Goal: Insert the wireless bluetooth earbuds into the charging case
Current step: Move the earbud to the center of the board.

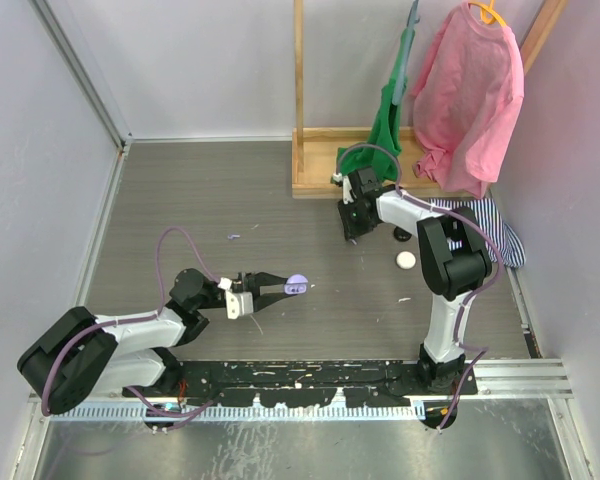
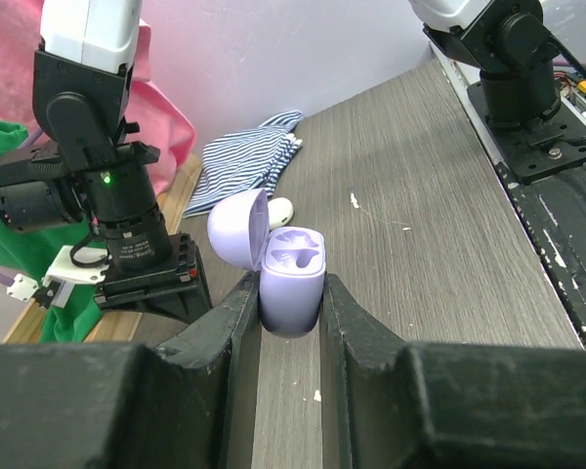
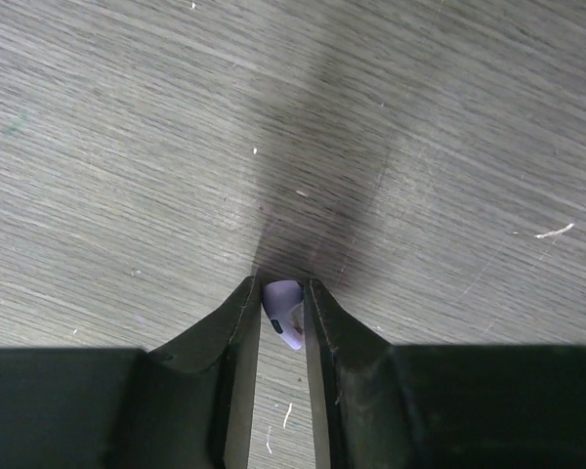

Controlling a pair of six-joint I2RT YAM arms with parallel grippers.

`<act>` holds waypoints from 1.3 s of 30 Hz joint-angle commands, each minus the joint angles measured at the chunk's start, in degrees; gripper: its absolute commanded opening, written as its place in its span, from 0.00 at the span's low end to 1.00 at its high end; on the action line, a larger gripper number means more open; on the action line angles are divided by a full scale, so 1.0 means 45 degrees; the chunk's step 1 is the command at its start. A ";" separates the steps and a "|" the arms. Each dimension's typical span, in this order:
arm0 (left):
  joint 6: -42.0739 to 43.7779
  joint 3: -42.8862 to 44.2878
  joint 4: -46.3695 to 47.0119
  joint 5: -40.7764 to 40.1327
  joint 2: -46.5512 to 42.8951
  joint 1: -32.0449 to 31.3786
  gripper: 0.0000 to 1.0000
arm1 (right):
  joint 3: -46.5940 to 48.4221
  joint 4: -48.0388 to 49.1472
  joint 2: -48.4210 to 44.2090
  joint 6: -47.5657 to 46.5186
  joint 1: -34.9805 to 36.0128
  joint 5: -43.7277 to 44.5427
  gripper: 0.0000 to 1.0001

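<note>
**Both grippers loaded, case lid open**

Left gripper (image 2: 289, 288) is clamped on the lilac charging case (image 2: 295, 256), lid flipped open, mid-table (image 1: 280, 190). Right gripper (image 3: 282, 286) is clenched on a lilac earbud (image 3: 284, 313), low at the tabletop, near the wooden rack (image 1: 320, 180).

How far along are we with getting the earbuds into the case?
Done: the left gripper holds the lilac charging case, lid open. In hand: the right gripper is shut on a lilac earbud, away from the case. Left: carry it over and seat it; the case looks empty.
</note>
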 commanded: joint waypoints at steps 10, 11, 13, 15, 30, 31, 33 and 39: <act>0.0342 0.0119 0.0244 -0.0300 -0.0355 -0.0133 0.00 | -0.0520 -0.0959 -0.1569 0.0620 0.0719 0.0776 0.23; 0.0349 0.0115 0.0217 -0.0321 -0.0388 -0.0131 0.00 | -0.0648 -0.1062 -0.1762 0.0814 0.0838 0.0837 0.23; 0.0347 0.0114 0.0169 -0.0363 -0.0428 -0.0129 0.00 | -0.1017 -0.1235 -0.2138 0.1128 0.1074 0.0975 0.23; 0.0333 0.0112 0.0106 -0.0358 -0.0469 -0.0123 0.00 | -0.1449 -0.1324 -0.2503 0.1460 0.1311 0.1025 0.23; 0.0185 0.0151 0.0050 -0.0313 -0.0563 -0.0163 0.00 | -0.4382 -0.0504 -0.4308 0.3622 0.2891 0.2178 0.25; 0.0192 0.0153 0.0046 -0.0298 -0.0558 -0.0171 0.00 | -0.4436 -0.0508 -0.4424 0.3658 0.2902 0.2191 0.27; 0.0165 0.0148 0.0035 -0.0291 -0.0574 -0.0170 0.00 | -0.4516 -0.0551 -0.4638 0.3663 0.2911 0.2123 0.35; 0.0154 0.0153 0.0035 -0.0271 -0.0577 -0.0175 0.00 | -0.4793 -0.0713 -0.5049 0.3725 0.2923 0.1963 0.44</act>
